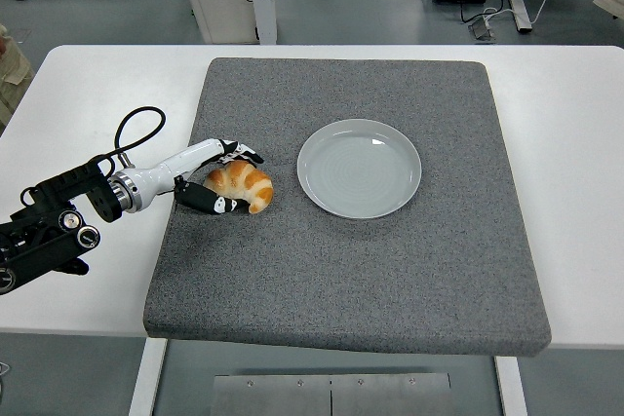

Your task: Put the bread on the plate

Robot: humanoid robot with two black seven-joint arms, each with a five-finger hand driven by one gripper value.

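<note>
A golden croissant (244,185) lies on the grey mat, left of a round pale-grey plate (360,168). My left hand (226,178) has its fingers curled around the croissant's left end, thumb below and fingers (244,153) over the top. The croissant is lifted slightly or just resting on the mat; I cannot tell which. The plate holds nothing. The right arm is out of view.
The grey mat (390,270) covers most of the white table (78,104). A black cable (136,129) loops from my left forearm. Table legs and cables show on the floor beyond the far edge.
</note>
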